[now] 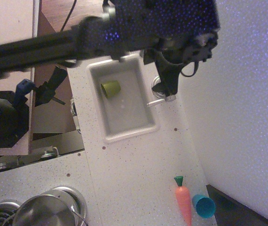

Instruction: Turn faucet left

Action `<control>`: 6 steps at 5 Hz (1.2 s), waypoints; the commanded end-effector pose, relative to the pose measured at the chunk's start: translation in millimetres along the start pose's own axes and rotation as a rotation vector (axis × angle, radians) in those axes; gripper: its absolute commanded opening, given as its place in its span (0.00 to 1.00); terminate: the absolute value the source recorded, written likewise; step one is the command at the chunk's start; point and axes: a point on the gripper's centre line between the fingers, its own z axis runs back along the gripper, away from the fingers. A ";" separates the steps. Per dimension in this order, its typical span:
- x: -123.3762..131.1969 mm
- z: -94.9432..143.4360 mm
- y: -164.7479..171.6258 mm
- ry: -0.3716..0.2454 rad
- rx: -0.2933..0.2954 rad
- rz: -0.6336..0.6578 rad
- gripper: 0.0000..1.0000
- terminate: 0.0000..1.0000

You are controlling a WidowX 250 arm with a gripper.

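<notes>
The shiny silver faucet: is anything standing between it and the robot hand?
Nothing visible does. The black robot hand is directly over the shiny silver arched faucet, hiding most of it; only its tip shows over the white sink.
</notes>
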 end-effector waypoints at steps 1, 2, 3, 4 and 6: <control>4.1 31.6 -2.9 -0.097 0.000 0.020 1.00 0.00; -4.4 40.1 -18.0 -0.123 0.013 -0.039 1.00 0.00; -10.7 45.6 -26.2 -0.130 0.029 -0.073 1.00 0.00; -8.6 50.8 -31.5 -0.120 -0.024 -0.101 1.00 0.00; -8.6 50.8 -31.5 -0.120 -0.024 -0.101 1.00 0.00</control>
